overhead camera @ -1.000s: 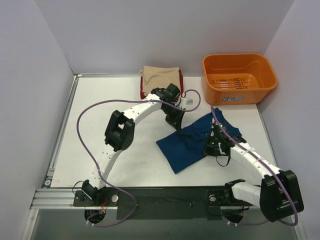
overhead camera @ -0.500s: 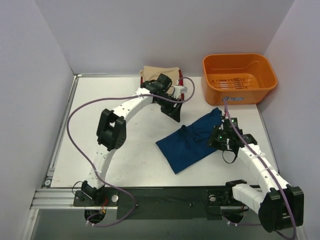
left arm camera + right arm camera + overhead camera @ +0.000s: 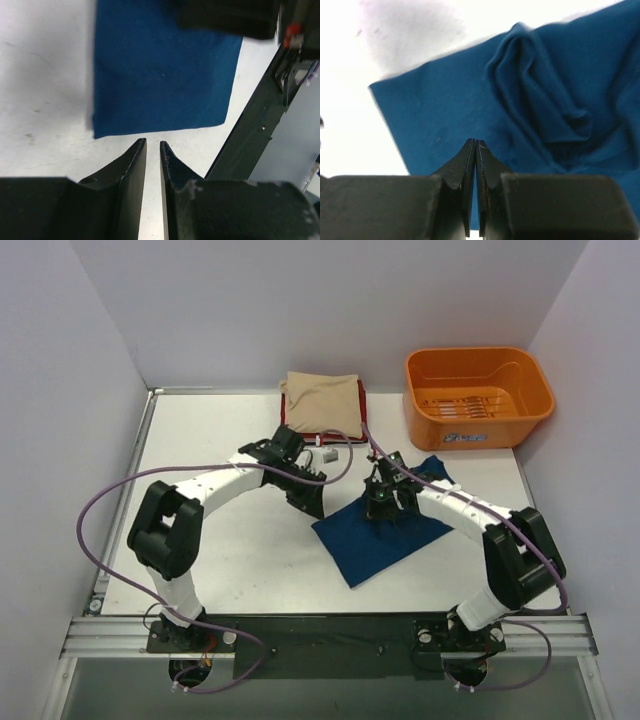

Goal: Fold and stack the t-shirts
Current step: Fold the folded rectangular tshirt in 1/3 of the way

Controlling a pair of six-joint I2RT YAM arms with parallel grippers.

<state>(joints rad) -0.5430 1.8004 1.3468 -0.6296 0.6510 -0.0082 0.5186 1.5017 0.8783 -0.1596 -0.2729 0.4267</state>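
The dark blue shirt [image 3: 375, 540] lies on the table [image 3: 220, 550] just right of centre in the overhead view, flat at its lower corner and rumpled higher up. The right gripper [image 3: 476, 143] sits over that rumple with its fingers pressed together. The left gripper [image 3: 153, 145] is off the shirt's left edge, its fingers a thin slit apart and empty. A folded beige shirt [image 3: 322, 398] lies on a red one [image 3: 287, 423] at top centre, left of the orange tub [image 3: 478, 395].

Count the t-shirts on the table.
3: a dark blue cloth shirt at centre-right, a folded beige shirt at the far edge, a red folded shirt beneath it. More may be hidden underneath.
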